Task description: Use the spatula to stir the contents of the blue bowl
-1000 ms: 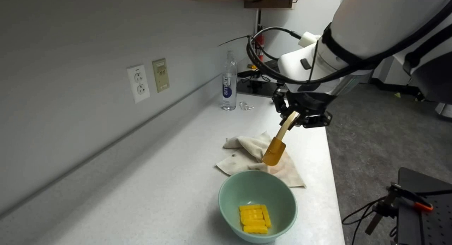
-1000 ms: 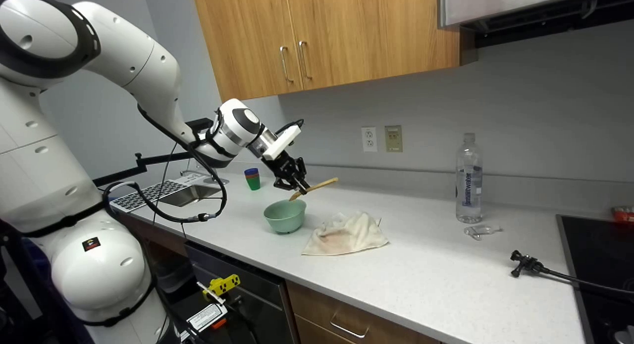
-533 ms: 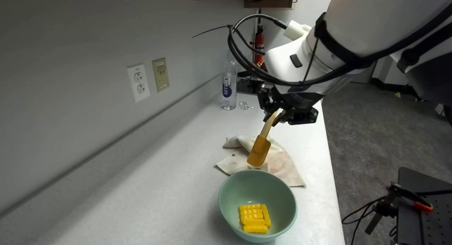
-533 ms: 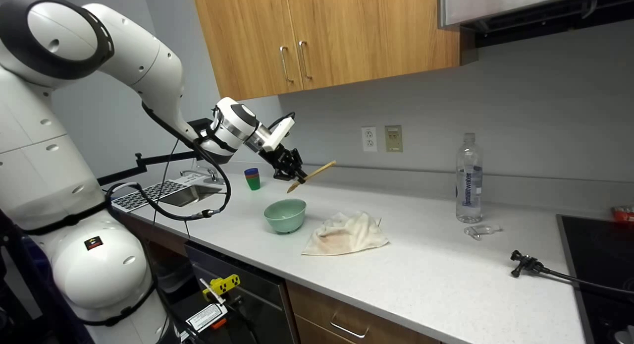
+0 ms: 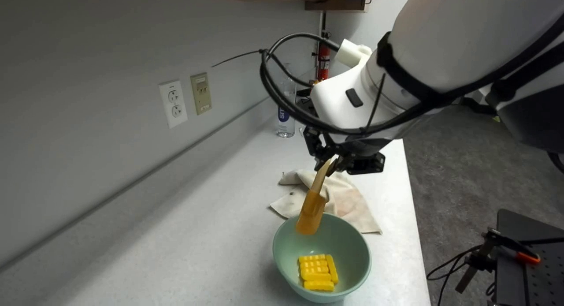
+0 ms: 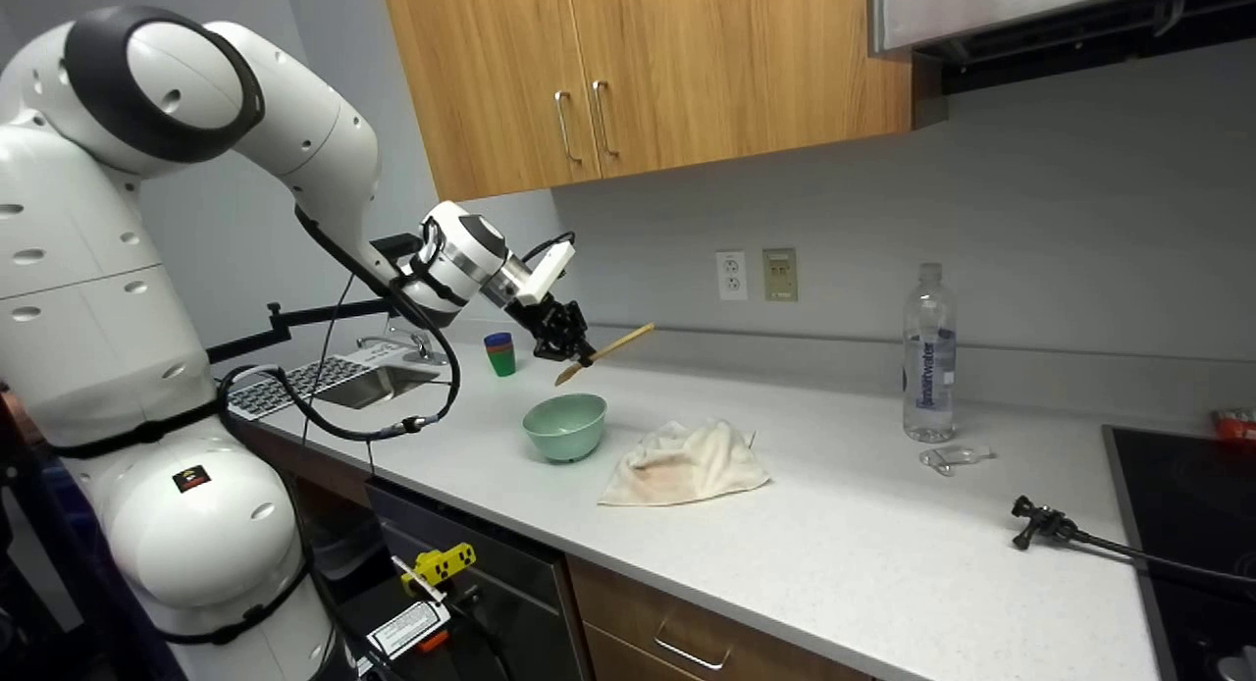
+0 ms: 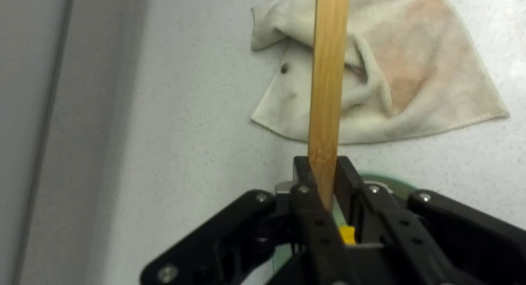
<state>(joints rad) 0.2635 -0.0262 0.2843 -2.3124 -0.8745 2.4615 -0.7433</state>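
Between my fingers (image 7: 348, 176): spatula (image 7: 328, 92), handle pinched.
Blade (image 5: 312, 212): tilted, below them.
Blue bowl (image 6: 564, 438): beneath blade, nearer counter (image 6: 883, 544) front edge.

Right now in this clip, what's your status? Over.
Gripper shut on spatula. Blade above bowl, clear of yellow blocks. Cloth beside bowl, probably not in the way.

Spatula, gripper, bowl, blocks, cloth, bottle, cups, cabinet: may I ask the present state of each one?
Spatula: gripped, tilted, in the air
Gripper: shut on the spatula
Bowl: upright, uncovered
Blocks: inside the bowl, close together
Cloth: crumpled, stained
Bottle: upright
Cups: stacked
Cabinet: shut
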